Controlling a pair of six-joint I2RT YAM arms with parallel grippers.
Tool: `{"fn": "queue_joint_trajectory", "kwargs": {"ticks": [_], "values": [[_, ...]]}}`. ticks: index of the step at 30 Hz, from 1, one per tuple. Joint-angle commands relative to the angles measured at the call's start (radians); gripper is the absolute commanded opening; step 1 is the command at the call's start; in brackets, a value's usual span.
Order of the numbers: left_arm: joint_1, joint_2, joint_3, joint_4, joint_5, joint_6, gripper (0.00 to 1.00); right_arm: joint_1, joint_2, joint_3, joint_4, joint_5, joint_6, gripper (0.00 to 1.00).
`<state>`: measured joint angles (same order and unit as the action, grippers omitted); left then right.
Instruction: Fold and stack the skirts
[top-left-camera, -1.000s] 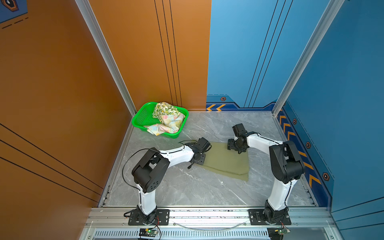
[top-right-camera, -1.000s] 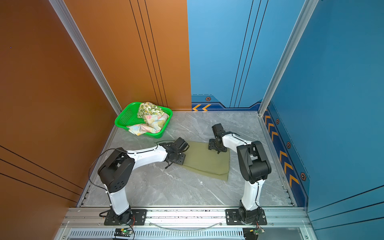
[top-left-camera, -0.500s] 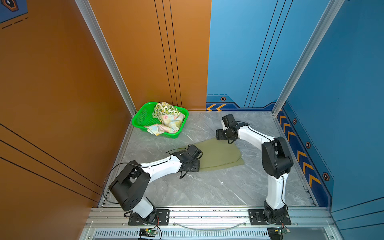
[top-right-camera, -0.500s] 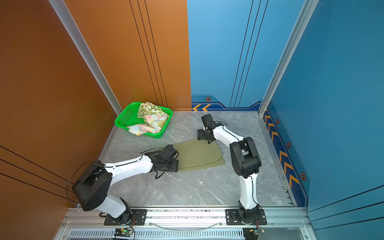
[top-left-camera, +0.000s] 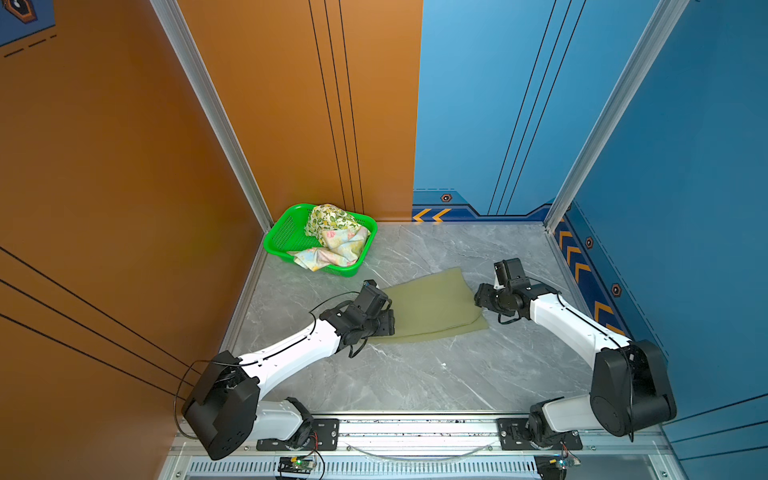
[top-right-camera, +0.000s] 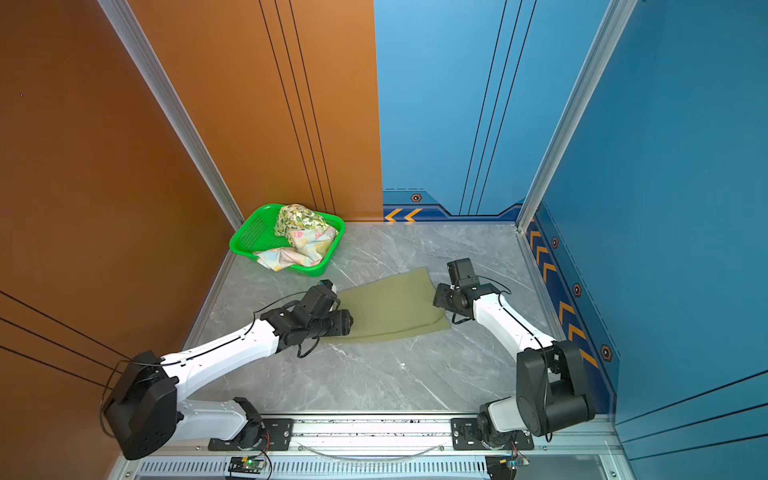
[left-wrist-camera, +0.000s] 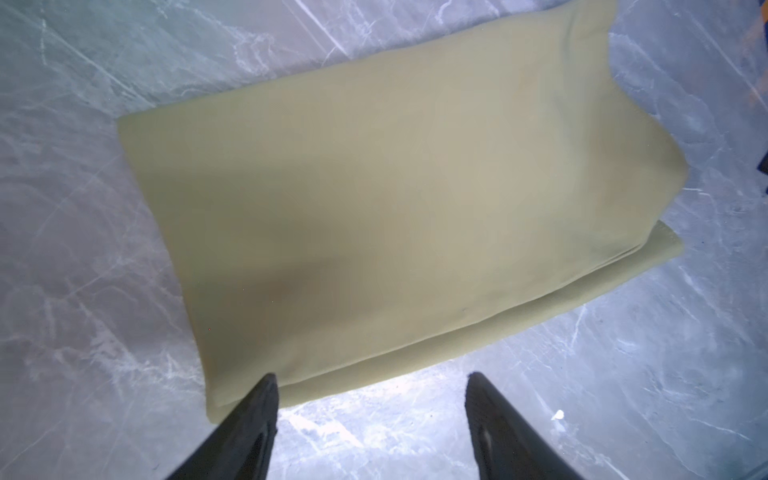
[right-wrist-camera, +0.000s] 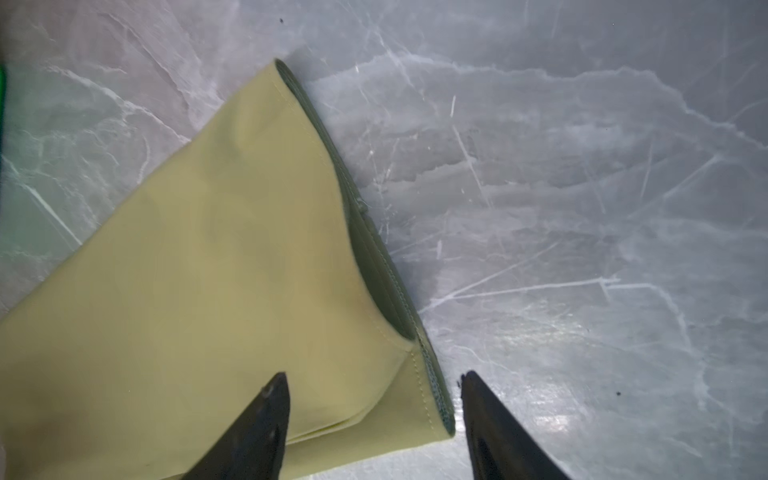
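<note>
The step in hand seems to be the folding of the first piece, the olive-green skirt (top-left-camera: 432, 305). It lies flat on the grey surface (top-left-camera: 415, 374) between the two arms, and its edge already shows more than one layer. The left gripper (left-wrist-camera: 372, 376) is low at one end of it, with jaws apart and nothing between them. The right gripper (right-wrist-camera: 374, 374) is at the opposite end, also parted and empty, with the hemmed corner lying between its fingers. The lemon skirt (top-left-camera: 328, 216) and the flowered skirt (top-left-camera: 338, 249) lie crumpled in the green basket (top-left-camera: 286, 220) at the far corner, not yet folded. For one more fold, I think each gripper must catch all layers at its corner. Both should then lift together, so the layers do not slide apart.
</note>
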<state>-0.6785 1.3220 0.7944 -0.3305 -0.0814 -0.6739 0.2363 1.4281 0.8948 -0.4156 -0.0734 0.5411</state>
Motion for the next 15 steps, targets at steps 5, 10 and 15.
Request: {"fn": "queue_joint_trajectory", "kwargs": {"ticks": [5,10,15], "values": [[0.044,-0.056,-0.082,-0.019,-0.006,0.009,0.70,-0.013,0.072,-0.044,0.113,-0.119,0.116,0.52],[0.055,-0.073,-0.116,-0.008,-0.002,-0.003,0.68,-0.012,0.086,-0.072,0.129,-0.121,0.126,0.45],[0.059,-0.069,-0.126,0.003,0.005,-0.006,0.67,-0.012,0.085,-0.105,0.131,-0.101,0.114,0.45]]}}
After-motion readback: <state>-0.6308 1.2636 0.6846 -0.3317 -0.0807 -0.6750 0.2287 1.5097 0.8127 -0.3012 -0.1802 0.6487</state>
